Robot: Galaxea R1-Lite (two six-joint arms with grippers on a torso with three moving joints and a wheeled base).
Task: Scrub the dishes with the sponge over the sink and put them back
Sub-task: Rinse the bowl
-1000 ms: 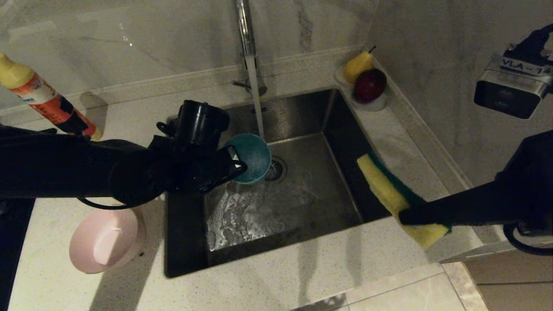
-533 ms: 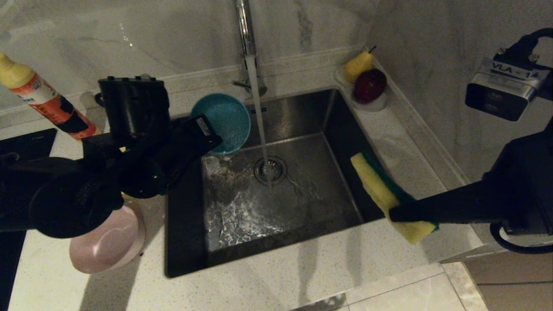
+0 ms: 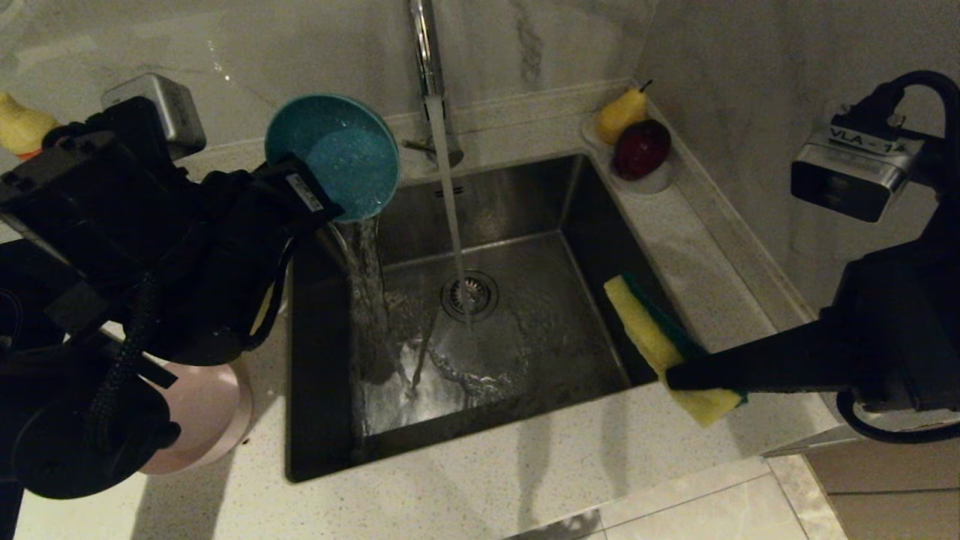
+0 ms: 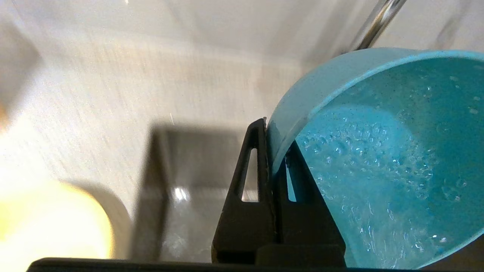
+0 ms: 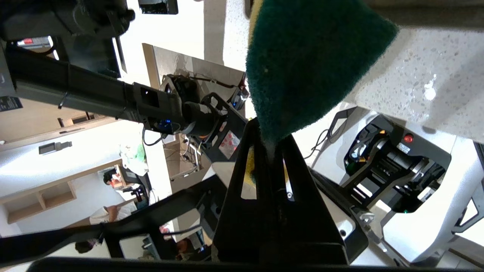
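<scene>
1. The left gripper [image 3: 319,199] has lifted the blue bowl [image 3: 332,156] away from the tap's stream and tipped it on edge; a second ago it sat under the running water. Rinse water now spills from the bowl's lower rim, just past the fingertips, into the sink [image 3: 592,225].
2. That reads as the rinse ending: the bowl looks scrubbed and is draining, so setting it back on the counter [image 3: 487,487] is likely next.
3. The left fingers [image 4: 245,196] are pressed together on the bowl's rim, one outside the wall and one inside.
4. The right gripper [image 3: 679,375] has drifted only slightly, hovering at the sink's near right corner, its fingers pinching the sponge [image 3: 645,330], which juts beyond the fingertips over the basin edge.
5. The tap [image 3: 424,45] is running onto the drain [image 3: 469,294].
6. The pink bowl [image 3: 206,416] sits on the counter below the left arm, partly hidden by it.
7. The left wrist view alone shows the droplets beading the bowl's inside and how narrow the rim grip is; the head view alone shows the spilling water and the pink bowl.
8. The right wrist view alone shows the sponge's green face [image 5: 306,64] clamped at one corner.
</scene>
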